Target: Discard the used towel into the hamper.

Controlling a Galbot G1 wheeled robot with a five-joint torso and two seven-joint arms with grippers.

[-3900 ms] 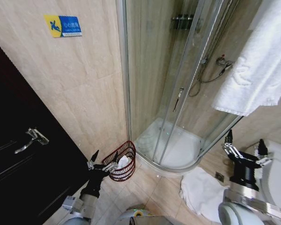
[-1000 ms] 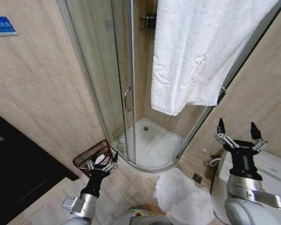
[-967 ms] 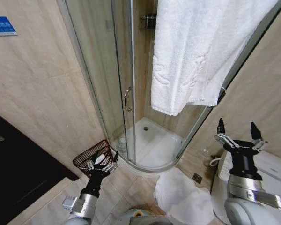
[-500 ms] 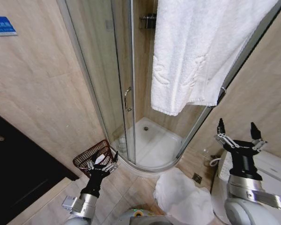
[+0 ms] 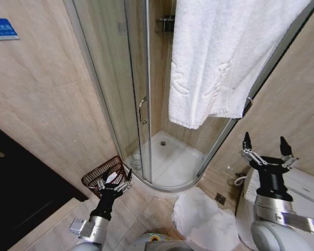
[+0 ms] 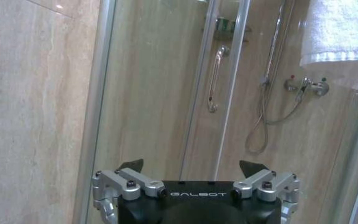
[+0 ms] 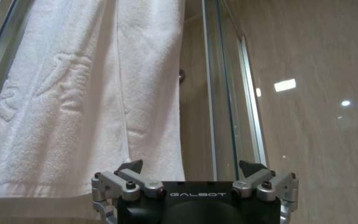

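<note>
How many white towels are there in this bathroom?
2, maybe more. One white towel hangs over the shower enclosure's glass. Another towel lies crumpled on the floor tiles before the shower tray. Something white sits inside the hamper; I cannot tell what.

Dark reddish-brown openwork hamper (image 5: pixel 105 175) on floor, left of glass shower stall (image 5: pixel 146 94); white towel (image 5: pixel 220 57) hanging right; crumpled white towel (image 5: pixel 204 222) on floor before stall.

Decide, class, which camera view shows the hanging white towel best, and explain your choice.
The head view: it shows the hanging white towel draped over the shower enclosure, lower hem included. The right wrist view gives a close look at its embossed lower part. The left wrist view catches just a corner.
</note>
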